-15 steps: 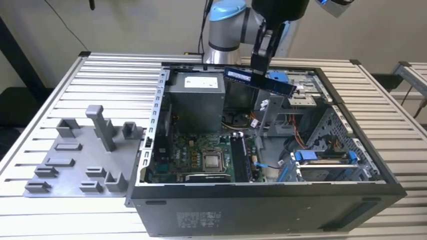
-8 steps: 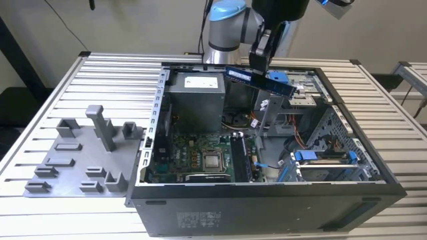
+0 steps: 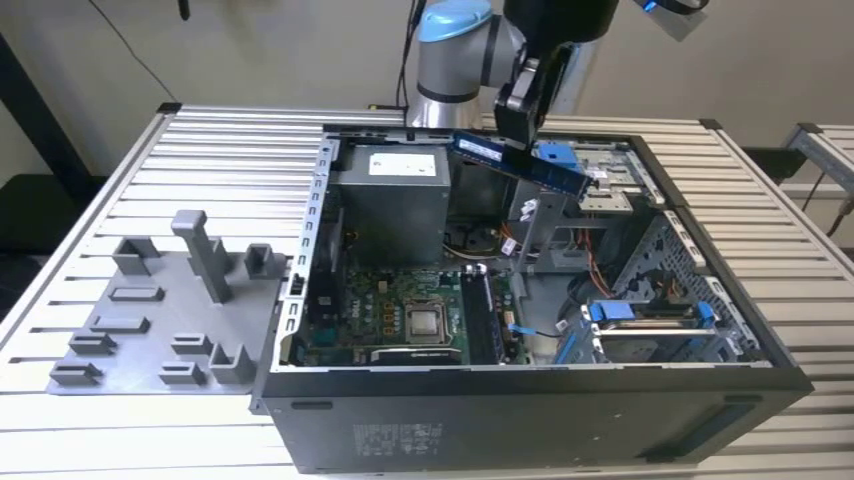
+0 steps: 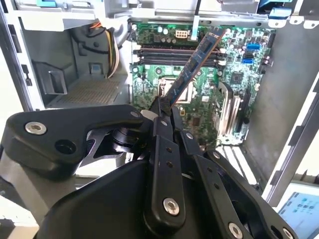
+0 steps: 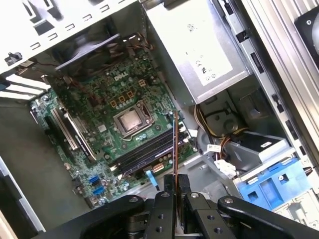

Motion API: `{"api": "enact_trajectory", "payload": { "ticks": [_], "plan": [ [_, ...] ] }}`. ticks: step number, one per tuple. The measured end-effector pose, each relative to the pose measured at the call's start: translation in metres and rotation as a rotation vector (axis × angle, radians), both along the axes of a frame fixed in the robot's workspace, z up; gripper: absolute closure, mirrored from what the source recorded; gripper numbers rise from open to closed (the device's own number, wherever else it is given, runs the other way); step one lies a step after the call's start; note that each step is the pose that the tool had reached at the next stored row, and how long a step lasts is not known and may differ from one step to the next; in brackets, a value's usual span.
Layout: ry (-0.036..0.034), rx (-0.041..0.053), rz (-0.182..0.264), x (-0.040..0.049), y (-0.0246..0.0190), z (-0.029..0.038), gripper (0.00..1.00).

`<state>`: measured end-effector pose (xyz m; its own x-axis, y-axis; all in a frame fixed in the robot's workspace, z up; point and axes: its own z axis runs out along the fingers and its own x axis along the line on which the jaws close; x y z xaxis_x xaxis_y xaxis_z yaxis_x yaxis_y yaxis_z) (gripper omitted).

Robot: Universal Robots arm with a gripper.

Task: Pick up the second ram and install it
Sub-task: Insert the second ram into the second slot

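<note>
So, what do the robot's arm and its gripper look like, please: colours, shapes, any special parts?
In the exterior view the arm is a silver-grey tube with a light blue cap on its joint. In the second wrist view the gripper is matt black: flat linkage bars joined by round silver pins, on a rounded black body, narrowing toward the tip.

Blue-green second ram (image 3: 534, 165) with a row of black chips (image 4: 199, 55). Matte black gripper (image 4: 162, 107), silver screws (image 4: 171, 205). Green motherboard (image 5: 99, 114), silver CPU socket (image 5: 130, 121). Computer case (image 3: 534, 425) black outside, grey metal inside. Grey power supply (image 3: 387, 195). Plain grey holder tray (image 3: 147, 330). White table (image 3: 200, 140), ribbed in parallel slats. Blue drive bracket (image 3: 627, 312). Light blue arm joint cap (image 3: 454, 18).
</note>
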<state>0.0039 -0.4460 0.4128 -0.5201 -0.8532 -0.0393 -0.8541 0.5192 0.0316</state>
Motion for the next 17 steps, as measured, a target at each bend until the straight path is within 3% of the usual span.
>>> {"api": "enact_trajectory", "payload": {
  "ticks": [17],
  "plan": [
    [0.0000, 0.0001, -0.107, 0.0000, 0.0000, -0.0004, 0.86]
  ]
}}
